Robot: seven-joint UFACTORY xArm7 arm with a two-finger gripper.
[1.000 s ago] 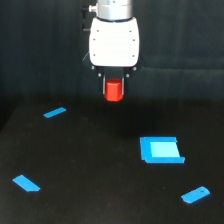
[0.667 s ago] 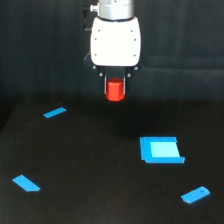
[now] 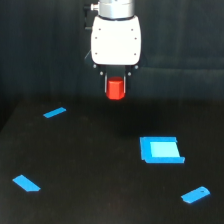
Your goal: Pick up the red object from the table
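The red object (image 3: 116, 88), a small red-orange stubby block, is held between the fingers of my gripper (image 3: 116, 89), below the white gripper body at the top centre of the exterior view. The gripper is shut on it and holds it well above the matte black table (image 3: 100, 170). The upper part of the block is in plain view between the dark fingers.
Flat blue pieces lie on the table: a thin strip (image 3: 54, 112) at the left, a square tile (image 3: 161, 150) at the right, a small piece (image 3: 26, 183) at the lower left and another (image 3: 195, 194) at the lower right.
The gripper has risen a little with the red object in it. The blue pieces have not moved.
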